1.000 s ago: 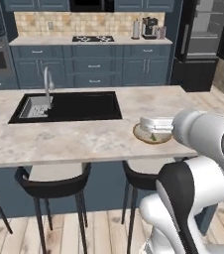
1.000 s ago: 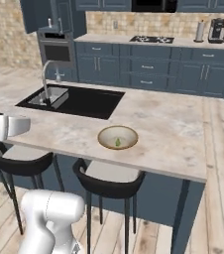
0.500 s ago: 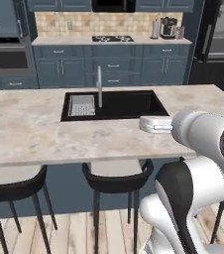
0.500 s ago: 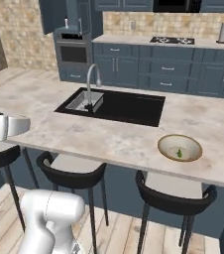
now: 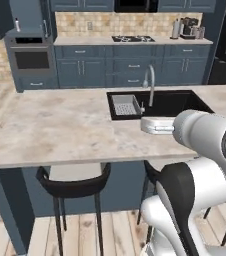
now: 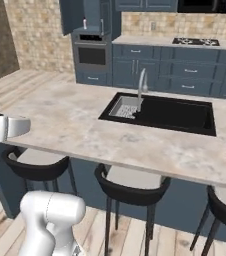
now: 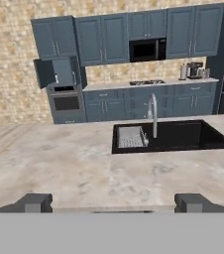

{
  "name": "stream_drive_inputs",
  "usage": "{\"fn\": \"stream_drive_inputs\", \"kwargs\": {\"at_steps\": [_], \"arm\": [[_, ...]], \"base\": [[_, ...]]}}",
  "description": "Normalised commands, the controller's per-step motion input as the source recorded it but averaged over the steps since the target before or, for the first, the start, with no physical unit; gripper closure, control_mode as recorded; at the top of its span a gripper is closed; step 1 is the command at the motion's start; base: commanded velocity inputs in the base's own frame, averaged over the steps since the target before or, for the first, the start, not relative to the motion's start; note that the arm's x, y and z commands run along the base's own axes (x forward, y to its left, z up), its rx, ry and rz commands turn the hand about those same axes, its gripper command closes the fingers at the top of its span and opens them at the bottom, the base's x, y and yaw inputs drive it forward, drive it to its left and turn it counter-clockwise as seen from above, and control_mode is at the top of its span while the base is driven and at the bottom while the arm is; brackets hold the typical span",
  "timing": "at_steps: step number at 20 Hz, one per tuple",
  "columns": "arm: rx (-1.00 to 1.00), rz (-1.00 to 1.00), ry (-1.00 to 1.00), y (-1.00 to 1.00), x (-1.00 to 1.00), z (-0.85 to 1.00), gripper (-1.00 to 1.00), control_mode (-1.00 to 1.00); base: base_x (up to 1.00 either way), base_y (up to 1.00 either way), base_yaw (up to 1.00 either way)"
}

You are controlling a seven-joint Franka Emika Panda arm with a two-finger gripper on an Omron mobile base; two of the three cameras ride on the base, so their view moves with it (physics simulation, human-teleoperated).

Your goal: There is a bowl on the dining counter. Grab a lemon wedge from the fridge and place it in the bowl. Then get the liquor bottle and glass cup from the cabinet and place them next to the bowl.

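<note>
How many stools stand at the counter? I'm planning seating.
3: left stool, middle stool, and right stool cut by the frame edge. More may sit beyond the frame.

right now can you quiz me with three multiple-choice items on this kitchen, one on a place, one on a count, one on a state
1. Where is the black inset sink? A in the marble island counter; B in the back wall counter; C on the floor.
2. How many black bar stools show at the island in the right base view? A one; B three; C five.
3. How is the gripper? A shut on a bottle; B shut on a lemon; C open, holding nothing.

Answers: 1 A, the curved metal faucet and basin sit in the island top. 2 B, three seats under the overhang. 3 C, the hand view has its tips wide apart and bare.
</note>
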Motion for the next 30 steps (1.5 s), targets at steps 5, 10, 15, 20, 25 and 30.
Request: {"fn": "stream_drive_inputs", "kwargs": {"at_steps": [5, 10, 15, 20, 25, 30], "arm": [[0.0, 0.0, 0.0, 0.0, 0.0, 0.0, -1.0, 1.0], [0.0, 0.0, 0.0, 0.0, 0.0, 0.0, -1.0, 1.0], [0.0, 0.0, 0.0, 0.0, 0.0, 0.0, -1.0, 1.0], [0.0, 0.0, 0.0, 0.0, 0.0, 0.0, -1.0, 1.0], [0.0, 0.0, 0.0, 0.0, 0.0, 0.0, -1.0, 1.0], [0.0, 0.0, 0.0, 0.0, 0.0, 0.0, -1.0, 1.0]], "base": [[0.0, 1.0, -0.07], [0.01, 1.0, -0.08], [0.11, 1.0, -0.09], [0.44, 1.0, -0.24], [0.65, 0.99, -0.27], [0.83, 0.86, -0.23]]}}
